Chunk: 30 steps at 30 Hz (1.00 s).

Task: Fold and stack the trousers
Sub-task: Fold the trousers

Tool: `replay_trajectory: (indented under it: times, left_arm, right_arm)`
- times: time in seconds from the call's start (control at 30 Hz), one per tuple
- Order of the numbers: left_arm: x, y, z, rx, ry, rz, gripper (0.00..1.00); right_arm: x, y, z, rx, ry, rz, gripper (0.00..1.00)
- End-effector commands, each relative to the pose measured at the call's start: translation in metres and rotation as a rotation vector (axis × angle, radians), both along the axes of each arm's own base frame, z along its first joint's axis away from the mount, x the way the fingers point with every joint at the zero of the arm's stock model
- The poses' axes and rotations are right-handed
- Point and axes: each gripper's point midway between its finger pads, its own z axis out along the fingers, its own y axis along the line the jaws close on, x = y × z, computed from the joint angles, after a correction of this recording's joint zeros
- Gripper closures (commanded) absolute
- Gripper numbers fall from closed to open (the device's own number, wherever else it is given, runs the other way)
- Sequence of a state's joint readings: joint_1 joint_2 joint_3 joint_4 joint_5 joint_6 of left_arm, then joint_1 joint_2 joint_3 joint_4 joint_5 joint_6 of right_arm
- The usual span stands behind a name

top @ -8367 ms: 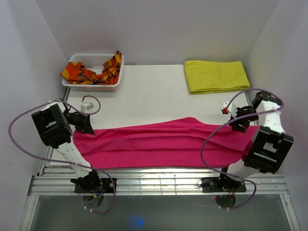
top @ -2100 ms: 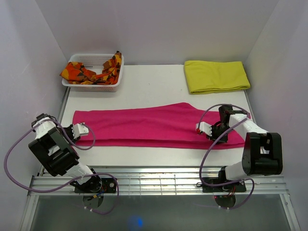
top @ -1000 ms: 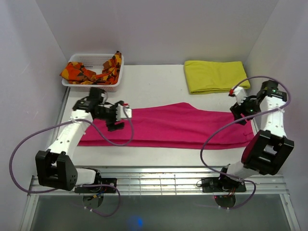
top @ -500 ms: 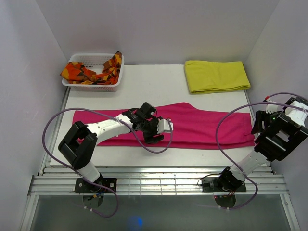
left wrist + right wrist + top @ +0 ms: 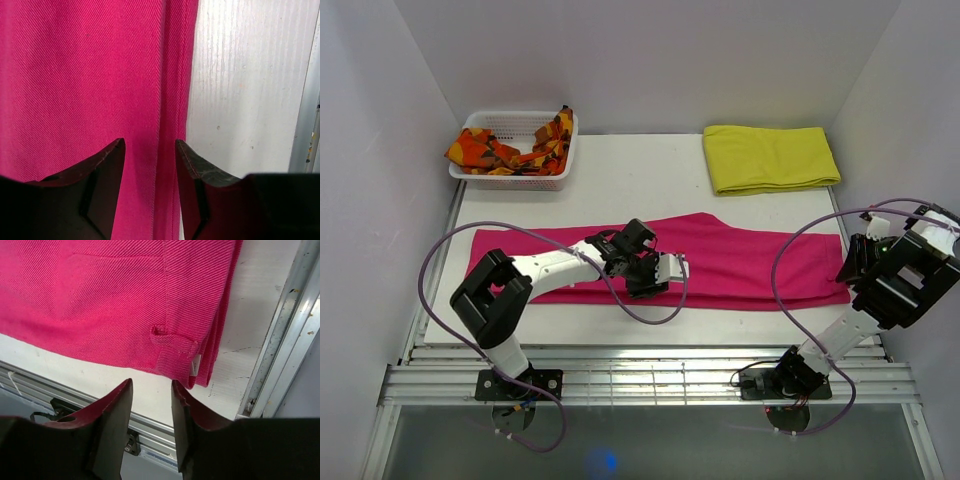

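Note:
The magenta trousers [image 5: 750,260] lie flat, folded lengthwise, across the middle of the table. My left gripper [image 5: 670,270] hovers low over the middle of their near edge. In the left wrist view its fingers [image 5: 149,145] stand apart, straddling the stitched edge of the trousers [image 5: 75,75], with nothing pinched. My right gripper [image 5: 853,268] is at the trousers' right end. Its fingers [image 5: 151,387] are open just off the waistband corner, which carries a belt loop [image 5: 172,342]. Bare table shows between them, and the trousers [image 5: 100,290] lie ahead of them.
A white basket [image 5: 480,125] holding an orange-and-red patterned cloth [image 5: 510,152] stands at the back left. A folded yellow cloth [image 5: 770,158] lies at the back right. Metal rails [image 5: 650,380] run along the near edge, and a rail [image 5: 280,340] borders the table's right side.
The left arm has swept right from the trousers' left end to their middle. The right gripper has dropped to the right near corner. The left jaws have opened and the right jaws have narrowed.

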State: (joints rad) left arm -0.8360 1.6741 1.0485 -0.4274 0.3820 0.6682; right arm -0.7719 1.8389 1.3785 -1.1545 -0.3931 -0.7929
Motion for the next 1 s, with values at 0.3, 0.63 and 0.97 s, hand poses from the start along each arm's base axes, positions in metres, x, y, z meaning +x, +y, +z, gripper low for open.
replay_trajectory:
  times: [0.3,0.63,0.97]
  left_arm:
    - [-0.003,-0.004,-0.009,0.019,0.028,-0.012,0.71]
    - [-0.006,-0.002,-0.010,0.019,0.040,-0.009,0.72]
    - [-0.005,-0.002,-0.015,0.032,0.040,-0.016,0.89]
  right_arm:
    - [-0.009,-0.001,-0.010,0.052,0.057,-0.039,0.67]
    - [0.001,-0.026,0.004,-0.059,0.009,-0.069,0.39]
    - [0.000,-0.030,-0.030,-0.044,0.059,-0.089,0.42]
